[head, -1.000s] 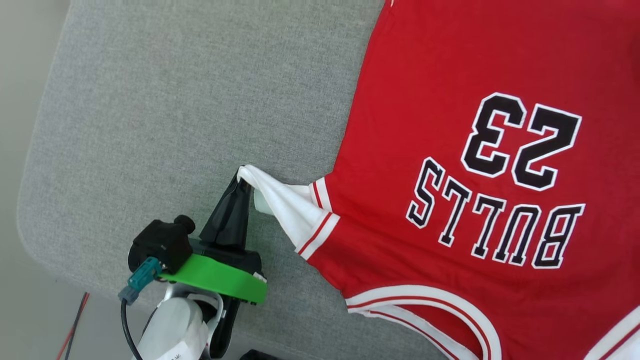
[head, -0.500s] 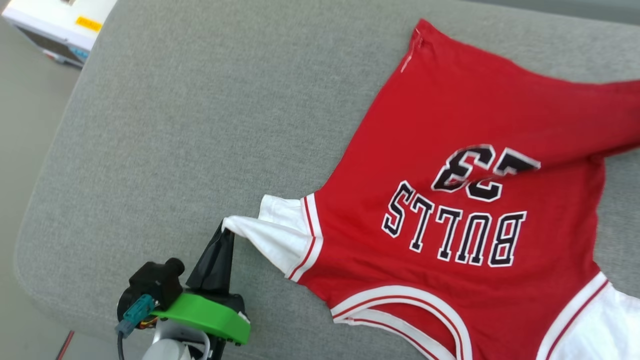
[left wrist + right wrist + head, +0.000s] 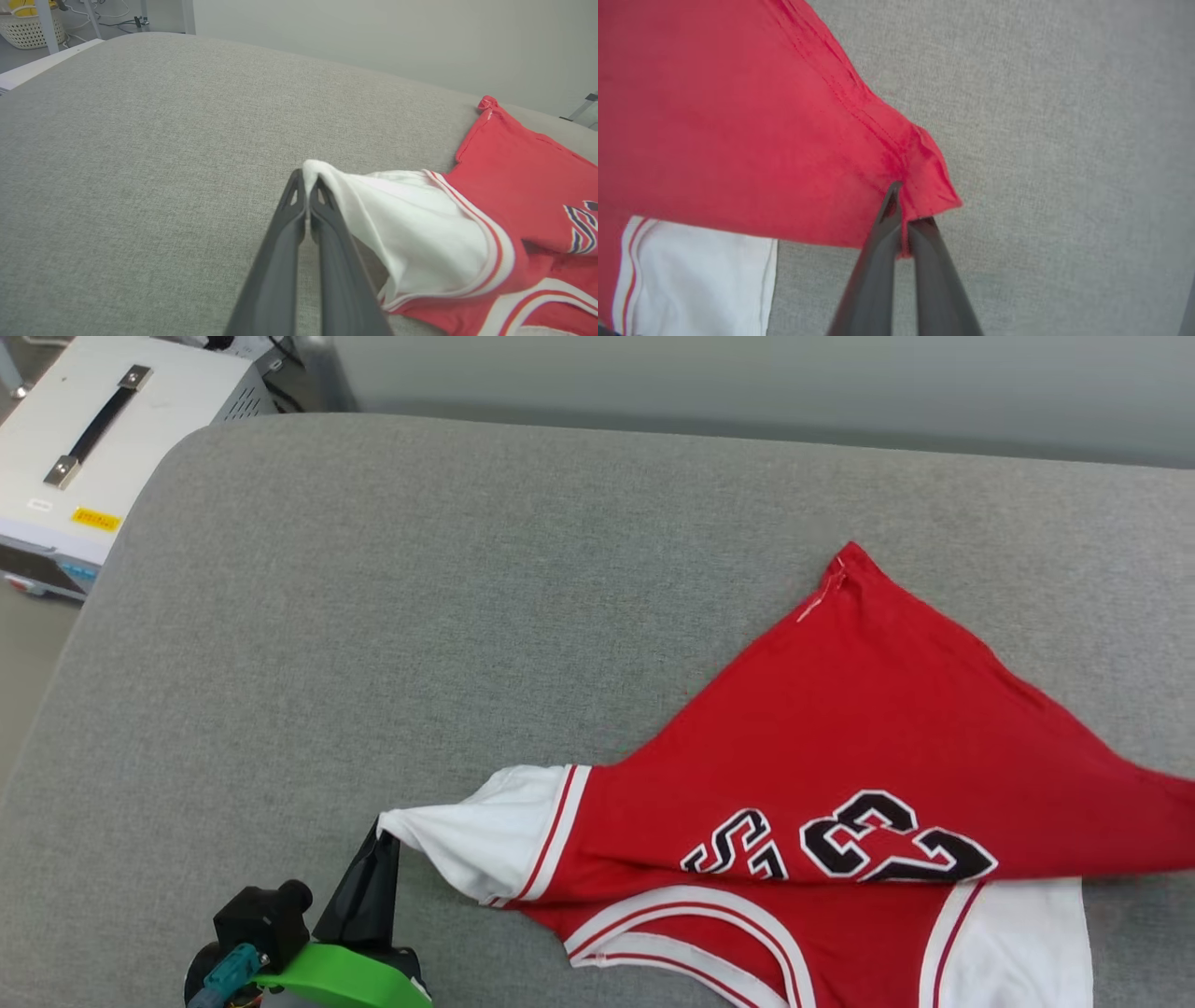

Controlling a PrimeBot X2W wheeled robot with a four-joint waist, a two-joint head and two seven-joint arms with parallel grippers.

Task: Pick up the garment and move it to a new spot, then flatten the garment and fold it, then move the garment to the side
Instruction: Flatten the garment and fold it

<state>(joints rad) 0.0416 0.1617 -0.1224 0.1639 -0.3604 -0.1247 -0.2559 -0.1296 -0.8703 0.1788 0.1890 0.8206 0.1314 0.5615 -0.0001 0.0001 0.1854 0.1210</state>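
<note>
The garment [image 3: 840, 747], a red jersey with white sleeves, striped trim and black numerals, lies on the grey padded surface [image 3: 420, 616], its lower part folded over the lettering. My left gripper [image 3: 381, 838] sits at the lower left of the head view, shut on the tip of the jersey's white sleeve [image 3: 467, 835]. The left wrist view shows the fingers [image 3: 299, 219] pinching that sleeve [image 3: 420, 224] with the garment [image 3: 523, 182] to the right. In the right wrist view my right gripper [image 3: 903, 219] is shut on a red hem corner of the garment [image 3: 738, 130], held above the other white sleeve [image 3: 700, 275].
A white equipment case [image 3: 103, 448] with a black handle stands off the surface's far left corner. A pale basket [image 3: 30, 25] and cables lie on the floor beyond. Bare grey padding spreads to the left of and beyond the jersey.
The head camera has tilted up, bringing the far edge and the white case into view. The jersey's far red part has been drawn over toward me, now covering most of the lettering.
</note>
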